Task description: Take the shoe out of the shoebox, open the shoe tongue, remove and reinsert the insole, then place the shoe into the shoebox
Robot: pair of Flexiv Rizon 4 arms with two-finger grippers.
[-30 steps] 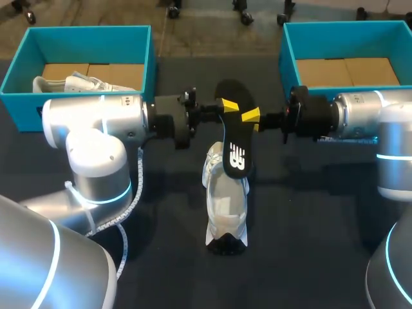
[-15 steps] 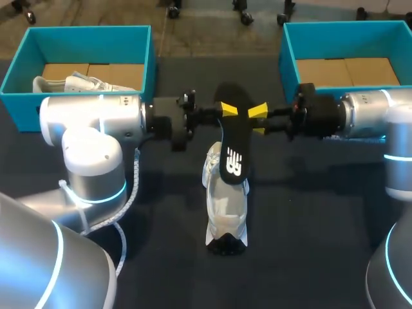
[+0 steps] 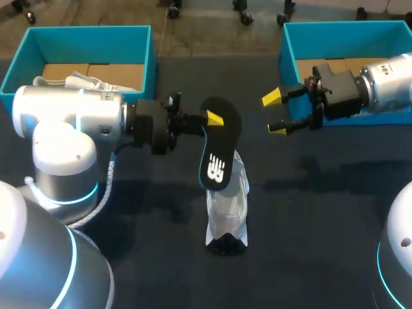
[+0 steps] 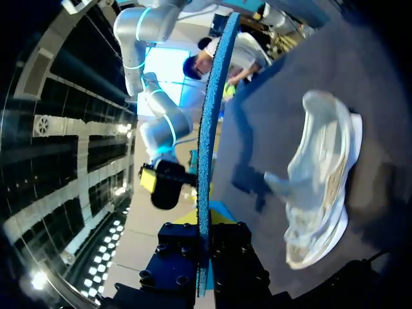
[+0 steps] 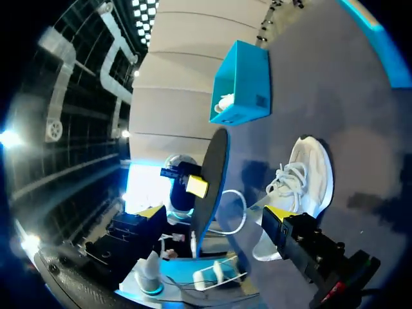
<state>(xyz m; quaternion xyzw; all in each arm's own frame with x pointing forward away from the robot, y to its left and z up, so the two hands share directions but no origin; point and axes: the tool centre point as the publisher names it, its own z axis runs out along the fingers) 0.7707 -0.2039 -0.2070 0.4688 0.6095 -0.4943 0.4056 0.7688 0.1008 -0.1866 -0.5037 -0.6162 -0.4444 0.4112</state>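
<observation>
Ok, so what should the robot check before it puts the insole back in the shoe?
1. Left end effector grips the insole: ok, its fingers pinch it from both sides.
2. Insole is fully out of the shoe: ok, the left wrist view shows a gap between them.
3. Right end effector is out of the way: ok, it is open, off to the side and touching nothing.
4. Shoe sits on its sole on the table: ok.
5. Tongue is pulled back enough for the insole to slide in: cannot tell.
</observation>
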